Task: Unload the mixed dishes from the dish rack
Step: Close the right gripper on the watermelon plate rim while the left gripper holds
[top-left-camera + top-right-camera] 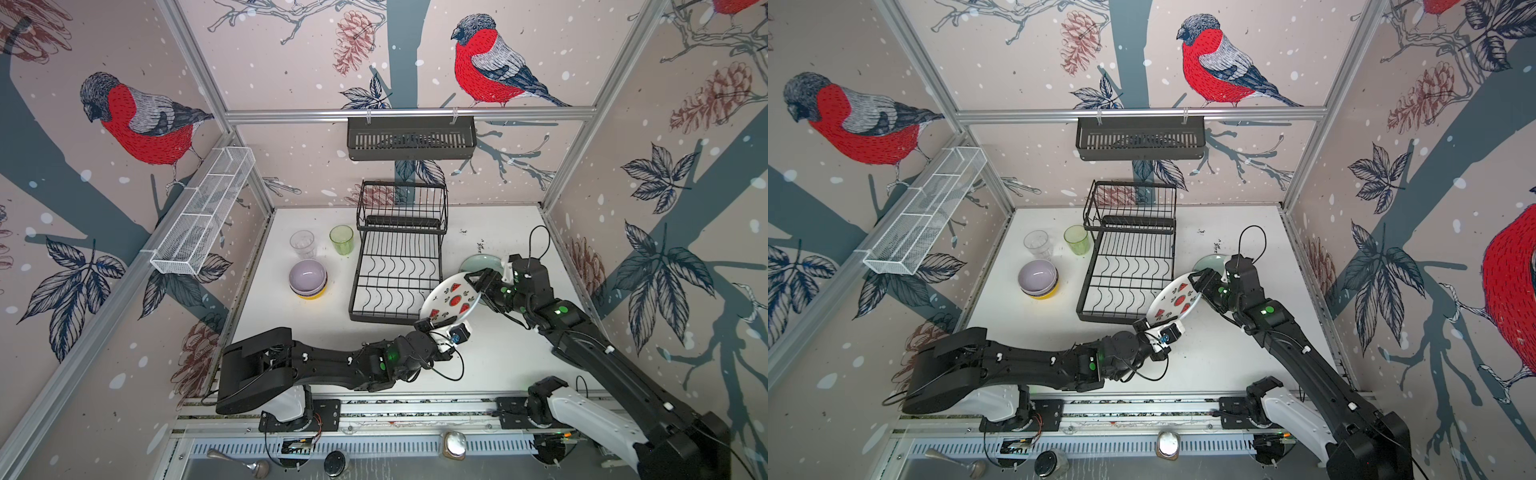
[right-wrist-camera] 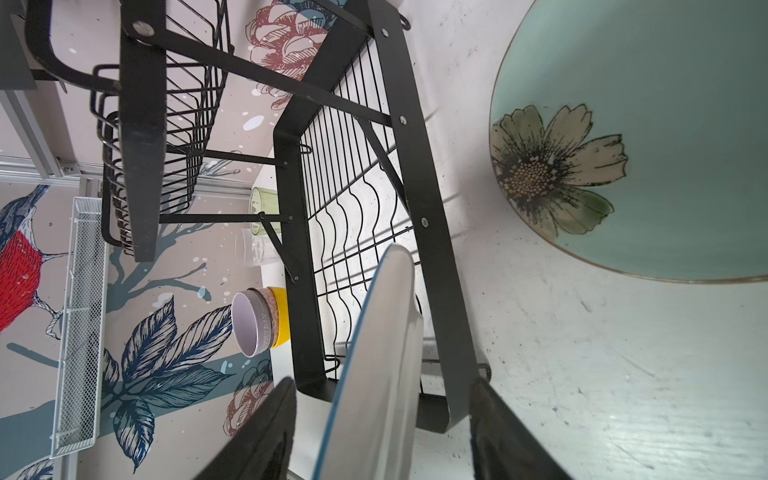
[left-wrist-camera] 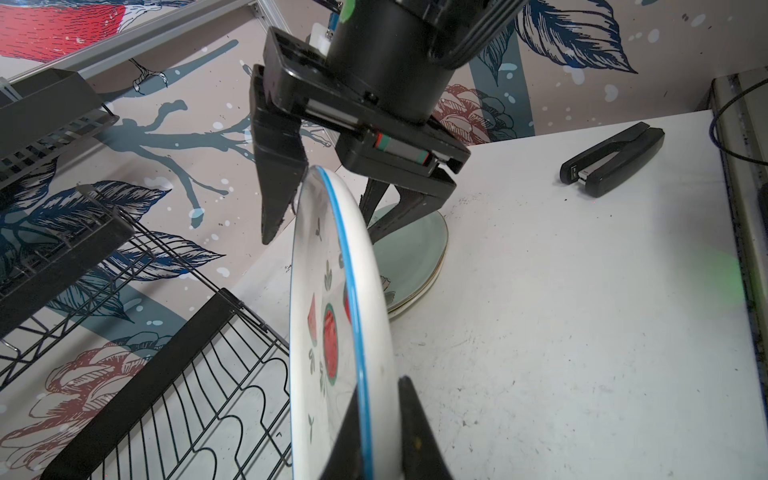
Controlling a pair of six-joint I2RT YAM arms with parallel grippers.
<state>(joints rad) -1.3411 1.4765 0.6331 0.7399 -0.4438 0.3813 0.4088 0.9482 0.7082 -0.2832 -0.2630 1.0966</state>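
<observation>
1. Left tool (image 3: 380, 415): jaws clamped on the near rim of the watermelon-print plate (image 1: 451, 297). The plate is held on edge, tilted and clear of the bench (image 1: 498, 353), with its printed face toward the dish rack (image 1: 395, 282).
2. Right tool (image 2: 382, 403): jaws apart, straddling the opposite rim. One finger sits close beside the printed side and the other stands well off the plain back. No contact shows in the right wrist view.
3. Handling (judgement): glazed ceramic, so stiff, smooth and breakable. It is fairly heavy for a single rim pinch and likely to pivot about it. Take hold across the rim, deep enough that the pads bear on the flat band and not only on the blue edge line.
4. Position: the plate hangs just beside the rack's near right corner, between the two tools.
5. Further out: the mint plate (image 2: 665, 104) lies flat on the bench just beyond the right tool, on top of a cream-edged plate (image 3: 419, 297).
6. The rack shows no dishes. The stacked bowls (image 1: 307, 278) and two glasses (image 1: 341, 240) stand on the bench to its left.
</observation>
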